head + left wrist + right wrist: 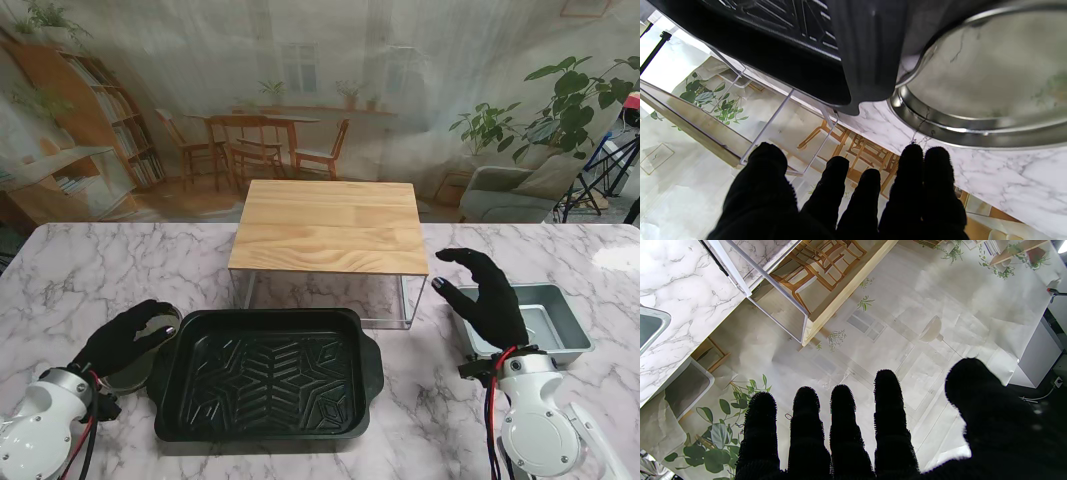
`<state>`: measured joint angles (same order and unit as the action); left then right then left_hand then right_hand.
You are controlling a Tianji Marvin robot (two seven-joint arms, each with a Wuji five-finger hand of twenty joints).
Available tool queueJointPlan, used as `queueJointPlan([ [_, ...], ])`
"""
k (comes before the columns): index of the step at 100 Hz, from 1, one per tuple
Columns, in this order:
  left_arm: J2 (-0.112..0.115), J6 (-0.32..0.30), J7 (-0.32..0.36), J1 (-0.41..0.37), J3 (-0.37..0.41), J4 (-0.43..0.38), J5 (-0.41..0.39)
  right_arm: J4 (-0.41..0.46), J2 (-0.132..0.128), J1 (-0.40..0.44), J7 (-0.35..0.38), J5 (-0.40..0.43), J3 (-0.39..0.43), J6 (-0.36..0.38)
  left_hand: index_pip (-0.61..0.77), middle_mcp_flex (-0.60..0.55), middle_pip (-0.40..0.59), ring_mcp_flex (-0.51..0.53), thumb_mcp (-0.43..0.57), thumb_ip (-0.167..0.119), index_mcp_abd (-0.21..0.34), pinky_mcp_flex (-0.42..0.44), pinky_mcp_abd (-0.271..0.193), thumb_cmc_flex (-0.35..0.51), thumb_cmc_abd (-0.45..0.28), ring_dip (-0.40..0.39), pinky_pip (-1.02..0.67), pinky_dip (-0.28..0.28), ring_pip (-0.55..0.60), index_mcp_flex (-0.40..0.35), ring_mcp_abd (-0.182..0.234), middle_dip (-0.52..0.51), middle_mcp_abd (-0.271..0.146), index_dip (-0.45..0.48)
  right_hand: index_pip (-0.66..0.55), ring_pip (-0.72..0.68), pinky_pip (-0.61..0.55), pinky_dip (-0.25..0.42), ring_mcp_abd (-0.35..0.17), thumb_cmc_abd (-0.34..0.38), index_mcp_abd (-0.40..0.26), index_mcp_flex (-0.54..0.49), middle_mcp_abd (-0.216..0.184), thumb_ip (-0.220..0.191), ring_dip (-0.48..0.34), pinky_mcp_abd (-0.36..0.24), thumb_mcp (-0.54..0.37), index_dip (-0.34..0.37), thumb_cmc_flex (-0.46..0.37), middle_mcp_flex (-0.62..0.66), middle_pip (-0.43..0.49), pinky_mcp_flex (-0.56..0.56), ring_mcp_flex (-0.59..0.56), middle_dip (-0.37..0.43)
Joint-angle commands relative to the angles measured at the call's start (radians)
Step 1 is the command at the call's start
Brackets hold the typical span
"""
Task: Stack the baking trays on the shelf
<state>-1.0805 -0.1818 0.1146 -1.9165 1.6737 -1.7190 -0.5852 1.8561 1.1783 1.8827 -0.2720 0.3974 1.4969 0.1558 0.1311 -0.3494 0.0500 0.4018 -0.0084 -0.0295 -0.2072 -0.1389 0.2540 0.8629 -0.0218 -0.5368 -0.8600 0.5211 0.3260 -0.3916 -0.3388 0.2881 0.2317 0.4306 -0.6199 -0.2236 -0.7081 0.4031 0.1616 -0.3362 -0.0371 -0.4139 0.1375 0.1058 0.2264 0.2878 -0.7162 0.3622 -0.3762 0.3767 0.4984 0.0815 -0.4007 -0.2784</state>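
A large black baking tray (pixel 268 372) with a patterned floor lies on the table just in front of the wooden shelf (pixel 330 225). Its left handle (pixel 867 50) overlaps the rim of a round silver tray (pixel 150 352) (pixel 990 83). My left hand (pixel 128 338) hovers over that round tray, fingers (pixel 840 193) spread and holding nothing. A rectangular silver tray (pixel 552 318) sits at the right. My right hand (pixel 490 297) is raised over its near left corner, fingers (pixel 843 426) stretched apart and empty. The shelf top is bare.
The shelf stands on thin white wire legs (pixel 408 300) (pixel 766 126) with an open space underneath. Marble table top (pixel 70 280) stretches to both sides. A printed room backdrop (pixel 320 90) hangs behind the table.
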Motion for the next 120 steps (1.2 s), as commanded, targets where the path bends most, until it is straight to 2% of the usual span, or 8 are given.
queueJointPlan([
  [1, 0.002, 0.007, 0.034, -0.005, -0.011, 0.005, -0.001, -0.003, 0.001, 0.000, 0.002, 0.000, -0.002, -0.006, -0.015, 0.010, -0.002, 0.018, -0.016, 0.034, -0.008, -0.013, -0.033, -0.016, 0.014, -0.031, -0.053, 0.037, 0.040, 0.033, -0.022, 0.006, 0.011, -0.010, -0.011, 0.050, -0.014, 0.003, -0.013, 0.027, -0.020, -0.020, -0.004, -0.030, 0.005, -0.002, 0.026, -0.004, 0.039, 0.013, 0.021, -0.002, -0.023, -0.008],
  [17, 0.005, 0.033, 0.056, 0.000, -0.034, 0.007, 0.012, -0.004, 0.001, -0.002, 0.003, -0.001, -0.003, -0.009, -0.002, -0.042, 0.027, 0.035, -0.015, 0.032, -0.021, -0.030, -0.039, 0.006, 0.016, -0.101, -0.100, 0.057, 0.098, 0.015, -0.029, 0.078, 0.018, -0.004, -0.011, 0.048, -0.016, 0.004, -0.012, 0.028, -0.019, -0.023, -0.003, -0.030, 0.006, -0.001, 0.027, -0.002, 0.037, 0.014, 0.023, -0.003, -0.022, -0.009],
  [29, 0.009, 0.041, 0.074, 0.006, -0.049, 0.010, 0.012, -0.004, 0.001, -0.002, 0.005, -0.001, -0.003, -0.010, 0.010, -0.072, 0.043, 0.041, -0.007, 0.029, -0.029, -0.034, -0.040, 0.031, 0.019, -0.114, -0.104, 0.058, 0.108, -0.011, -0.025, 0.104, 0.019, 0.002, -0.011, 0.047, -0.017, 0.004, -0.013, 0.030, -0.019, -0.026, -0.003, -0.030, 0.006, -0.001, 0.027, -0.001, 0.037, 0.017, 0.026, -0.004, -0.023, -0.010],
  [41, 0.011, 0.044, 0.085, 0.010, -0.057, 0.009, 0.013, -0.003, 0.001, -0.001, 0.006, -0.002, -0.003, -0.010, 0.030, -0.100, 0.051, 0.052, 0.022, 0.010, -0.029, -0.042, -0.047, 0.167, 0.035, -0.129, -0.105, 0.054, 0.118, -0.045, -0.012, 0.146, 0.018, 0.013, -0.012, 0.047, -0.019, 0.004, -0.011, 0.031, -0.018, -0.028, -0.003, -0.030, 0.006, -0.001, 0.029, 0.001, 0.036, 0.018, 0.027, -0.003, -0.023, -0.011],
  [52, 0.015, 0.036, 0.097, 0.014, -0.062, 0.010, -0.004, -0.003, 0.001, -0.001, 0.003, -0.004, -0.003, -0.011, 0.050, -0.119, 0.052, 0.058, 0.029, -0.012, -0.033, -0.057, -0.053, 0.245, 0.041, -0.130, -0.100, 0.040, 0.119, -0.062, 0.001, 0.170, 0.019, 0.024, -0.012, 0.047, -0.019, 0.004, -0.010, 0.033, -0.016, -0.032, -0.002, -0.030, 0.007, 0.000, 0.030, 0.002, 0.035, 0.020, 0.028, -0.003, -0.023, -0.011],
  [73, 0.023, 0.040, 0.130, 0.020, -0.079, 0.002, -0.011, 0.002, 0.003, 0.001, 0.001, -0.009, -0.004, -0.017, 0.058, -0.131, 0.052, 0.059, 0.037, -0.023, -0.042, -0.058, -0.055, 0.266, 0.042, -0.124, -0.094, 0.032, 0.114, -0.072, 0.008, 0.176, 0.017, 0.025, -0.010, 0.047, -0.019, 0.004, -0.010, 0.036, -0.013, -0.035, 0.000, -0.031, 0.007, 0.000, 0.031, 0.003, 0.033, 0.020, 0.030, -0.005, -0.022, -0.012],
  [120, 0.033, 0.072, 0.185, 0.054, -0.152, -0.013, 0.005, 0.012, 0.006, 0.010, -0.006, -0.020, 0.004, -0.015, 0.070, -0.148, 0.054, 0.050, 0.027, -0.019, -0.046, -0.056, -0.062, 0.266, 0.025, -0.115, -0.078, 0.011, 0.110, -0.082, 0.008, 0.180, 0.021, 0.025, -0.008, 0.046, -0.020, 0.003, -0.008, 0.038, -0.011, -0.042, 0.001, -0.032, 0.007, 0.000, 0.034, 0.007, 0.031, 0.025, 0.033, -0.005, -0.024, -0.013],
])
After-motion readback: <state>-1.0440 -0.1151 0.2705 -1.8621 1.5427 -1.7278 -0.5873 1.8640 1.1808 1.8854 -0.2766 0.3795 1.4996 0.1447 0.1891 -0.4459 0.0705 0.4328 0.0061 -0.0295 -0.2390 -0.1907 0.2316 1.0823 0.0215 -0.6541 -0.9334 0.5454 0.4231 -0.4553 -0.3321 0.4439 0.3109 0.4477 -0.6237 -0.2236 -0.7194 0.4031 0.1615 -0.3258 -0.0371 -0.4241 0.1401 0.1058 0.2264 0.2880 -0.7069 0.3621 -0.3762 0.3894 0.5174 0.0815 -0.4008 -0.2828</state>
